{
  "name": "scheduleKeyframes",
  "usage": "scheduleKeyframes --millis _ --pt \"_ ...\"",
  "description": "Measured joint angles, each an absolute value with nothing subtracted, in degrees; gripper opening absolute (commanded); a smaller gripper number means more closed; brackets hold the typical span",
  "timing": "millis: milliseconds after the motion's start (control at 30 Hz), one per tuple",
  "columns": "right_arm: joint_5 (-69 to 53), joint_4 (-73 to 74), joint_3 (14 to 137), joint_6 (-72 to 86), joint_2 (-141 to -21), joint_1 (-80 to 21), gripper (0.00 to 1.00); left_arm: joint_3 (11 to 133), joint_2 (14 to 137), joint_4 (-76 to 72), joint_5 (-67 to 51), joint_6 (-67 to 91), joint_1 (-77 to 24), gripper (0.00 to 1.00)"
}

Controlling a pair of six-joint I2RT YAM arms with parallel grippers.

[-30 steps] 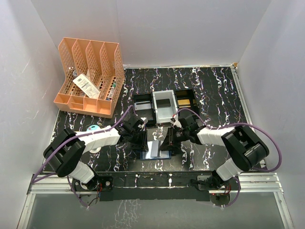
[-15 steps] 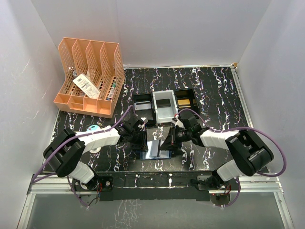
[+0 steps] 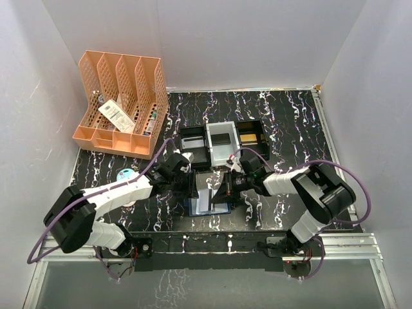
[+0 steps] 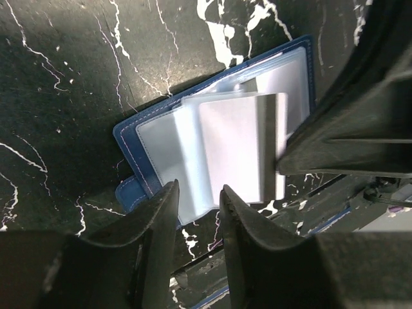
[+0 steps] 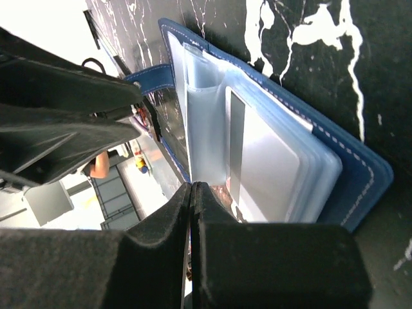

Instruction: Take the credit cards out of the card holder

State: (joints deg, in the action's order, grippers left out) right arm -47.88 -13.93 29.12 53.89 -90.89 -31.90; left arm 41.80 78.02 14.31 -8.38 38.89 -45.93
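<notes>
The small navy-blue bifold card holder (image 3: pixel 209 199) lies open on the black, white-veined marble desk (image 3: pixel 290 122), between my two hands. My left hand (image 4: pixel 196 203) has its fingers slightly apart, with nothing in the gap, above the holder. My right hand (image 5: pixel 192 190) is pressed together at the opposite edge, just beside a thin pale grey card (image 5: pixel 257 161) with a dark stripe. Whether it pinches anything I cannot tell.

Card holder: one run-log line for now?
card holder: open flat | credit card: inside holder, not yet out | left gripper: open over holder | right gripper: shut at holder edge
</notes>
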Motion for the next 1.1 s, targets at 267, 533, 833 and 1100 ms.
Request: scheduleKeyframes --millis 267,533,833,1100 --pt "-48.4 -13.6 33.3 51.2 -95.4 -34.9 0.00 41.8 75.6 13.3 -7.9 39.7 -45.9 0.37" --pt "-48.0 -11.2 34.4 50.3 -95.7 -35.4 0.00 41.8 77.6 5.3 -15.3 40.2 -45.9 0.28" --pt "-46.7 -9.2 34.4 49.5 -95.7 -35.4 0.00 39.3 83.1 4.0 -15.6 42.3 -45.9 0.21" --pt "-44.7 -6.0 34.4 48.2 -95.2 -35.0 0.00 38.7 83.7 8.7 -13.1 41.9 -46.0 0.19"
